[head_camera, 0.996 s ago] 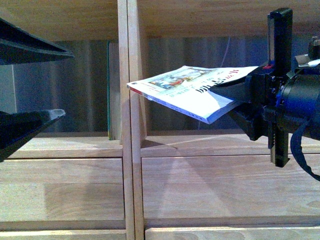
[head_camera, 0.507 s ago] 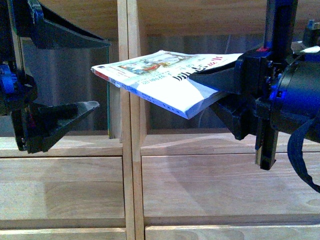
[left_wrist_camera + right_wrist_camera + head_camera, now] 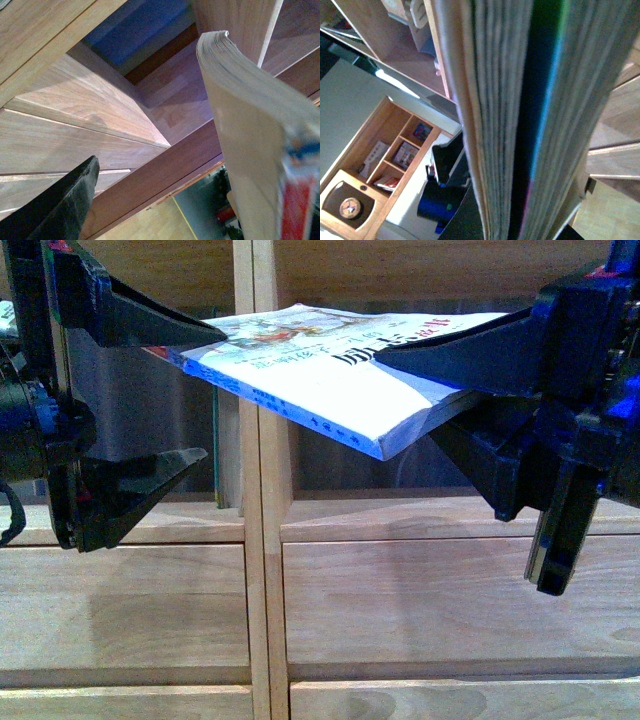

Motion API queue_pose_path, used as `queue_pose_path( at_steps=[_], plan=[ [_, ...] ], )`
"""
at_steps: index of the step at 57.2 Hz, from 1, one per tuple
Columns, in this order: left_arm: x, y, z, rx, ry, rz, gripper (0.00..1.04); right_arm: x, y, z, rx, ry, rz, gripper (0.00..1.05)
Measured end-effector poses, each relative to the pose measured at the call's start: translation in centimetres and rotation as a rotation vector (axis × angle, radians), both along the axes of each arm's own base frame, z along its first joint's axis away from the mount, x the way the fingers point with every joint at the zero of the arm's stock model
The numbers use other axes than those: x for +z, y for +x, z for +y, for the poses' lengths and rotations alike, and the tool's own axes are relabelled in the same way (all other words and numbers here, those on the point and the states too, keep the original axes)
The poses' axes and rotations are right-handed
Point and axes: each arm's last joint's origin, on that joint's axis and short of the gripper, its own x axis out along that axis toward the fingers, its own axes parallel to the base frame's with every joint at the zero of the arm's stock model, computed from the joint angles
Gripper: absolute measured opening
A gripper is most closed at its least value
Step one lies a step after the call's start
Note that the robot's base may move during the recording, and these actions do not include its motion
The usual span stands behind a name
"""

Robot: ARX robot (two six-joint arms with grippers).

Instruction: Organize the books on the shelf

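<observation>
Right now my right hand point(image 3: 425, 400) is clamped on the white paperback point(image 3: 330, 380). It grips the right end, with one finger above the cover and one below. The paperback lies nearly flat in the air, cover up, with its blue-edged side toward the front camera. It hangs in front of the shelf point(image 3: 262, 570), crossing the two centre uprights, above the drawer fronts point(image 3: 440, 605).

The paperback's far corner reaches into my left hand point(image 3: 213, 392), which is spread wide. The upper finger lies over that corner, and the lower finger hangs well below it with a clear gap. I cannot tell whether the upper finger touches the cover. From my left wrist, the white paperback point(image 3: 250, 135) shows on one side and one dark finger point(image 3: 60, 205) on the other, apart from it. From my right wrist, its pages seen edge-on fill most of the view.

The thin teal book point(image 3: 215, 455) stands upright in the shelf's left compartment, against the centre upright
</observation>
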Motion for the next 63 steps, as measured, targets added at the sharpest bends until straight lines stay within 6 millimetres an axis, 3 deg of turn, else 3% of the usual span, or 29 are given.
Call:
queue_pose_path(
  at_steps=[45,63],
  plan=[
    [1.3,-0.8,-4.9,-0.067,-0.036,-0.015,0.97,-0.9,-0.8,0.8,0.039,0.047,-0.018,0.07],
    [1.2,-0.9,-5.5,-0.033,-0.035,-0.008,0.66,-1.0,-0.9,1.1,0.038,0.054,-0.015,0.07]
  ],
)
